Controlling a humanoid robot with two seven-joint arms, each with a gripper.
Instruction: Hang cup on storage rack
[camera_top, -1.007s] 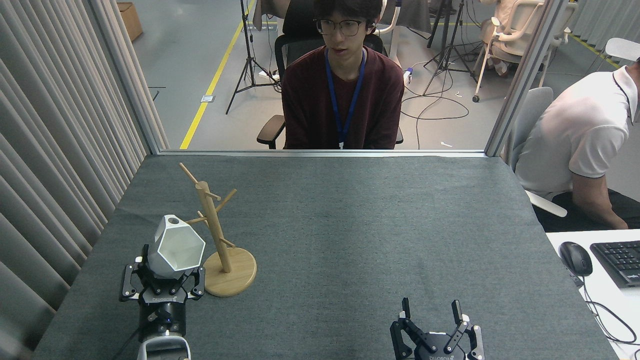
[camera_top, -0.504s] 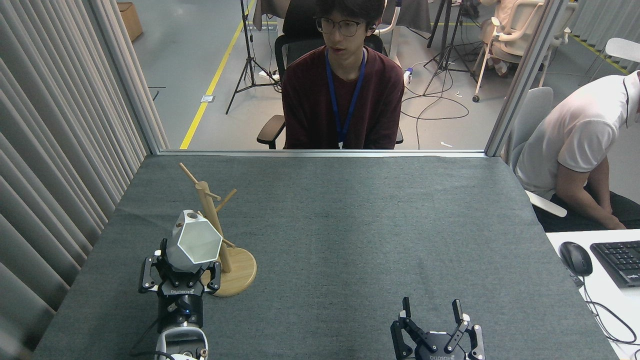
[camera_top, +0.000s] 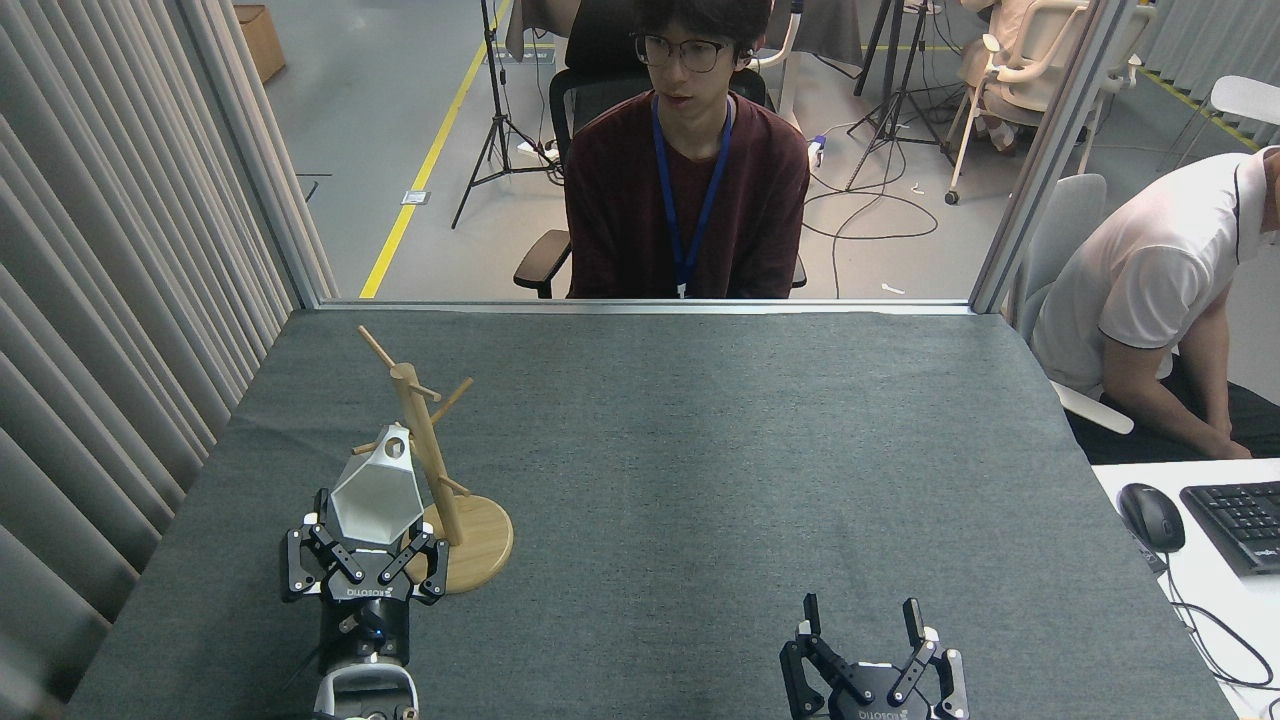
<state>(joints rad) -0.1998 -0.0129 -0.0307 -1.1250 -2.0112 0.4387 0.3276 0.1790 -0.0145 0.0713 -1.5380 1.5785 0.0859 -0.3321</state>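
The white hexagonal cup (camera_top: 377, 492) is tilted, its mouth facing me, and my left gripper (camera_top: 366, 540) is open around its lower end. Its rim tab with the round hole (camera_top: 397, 446) points up and lies against a low left peg of the wooden storage rack (camera_top: 428, 455), close to the post. Whether the peg passes through the hole I cannot tell. The rack's round base (camera_top: 482, 545) stands just right of the gripper. My right gripper (camera_top: 861, 618) stands open and holds nothing near the front edge, far from the rack.
A person in a dark red top (camera_top: 688, 190) sits behind the table's far edge (camera_top: 640, 306). A second person in white (camera_top: 1150, 290) sits at the right, by a desk with a mouse (camera_top: 1150, 516) and keyboard (camera_top: 1238, 522). A curtain (camera_top: 110, 300) lines the left side.
My left gripper has carried the cup right and toward the rack, tipping it so the tab now meets a low peg. The right gripper has stayed still.
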